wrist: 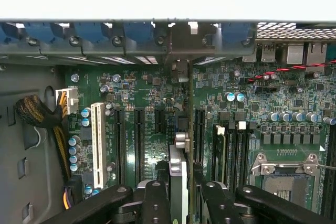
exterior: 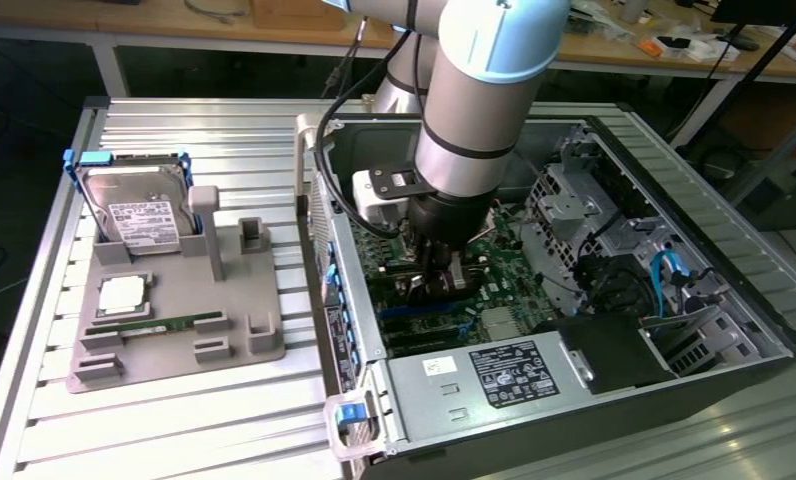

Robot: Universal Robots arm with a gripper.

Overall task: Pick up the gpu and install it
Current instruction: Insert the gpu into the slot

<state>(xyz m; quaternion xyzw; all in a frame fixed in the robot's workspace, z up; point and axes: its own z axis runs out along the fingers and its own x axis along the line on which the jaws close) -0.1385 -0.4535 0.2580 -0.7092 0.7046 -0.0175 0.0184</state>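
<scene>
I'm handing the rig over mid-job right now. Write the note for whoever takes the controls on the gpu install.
Hand: shut on the gpu, card held edge-on.
Where: inside the open computer case, over the expansion slots of the motherboard.
Done: gpu picked up and carried into the case.
Left: seating; the card does not look pushed into a slot, though I cannot be sure.

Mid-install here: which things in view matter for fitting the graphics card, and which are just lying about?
In the job: graphics card, held edge-on in the gripper; motherboard with its slots; open computer case.
Lying about: hard drive, processor chip, memory stick, all on the grey tray beside the case.
</scene>
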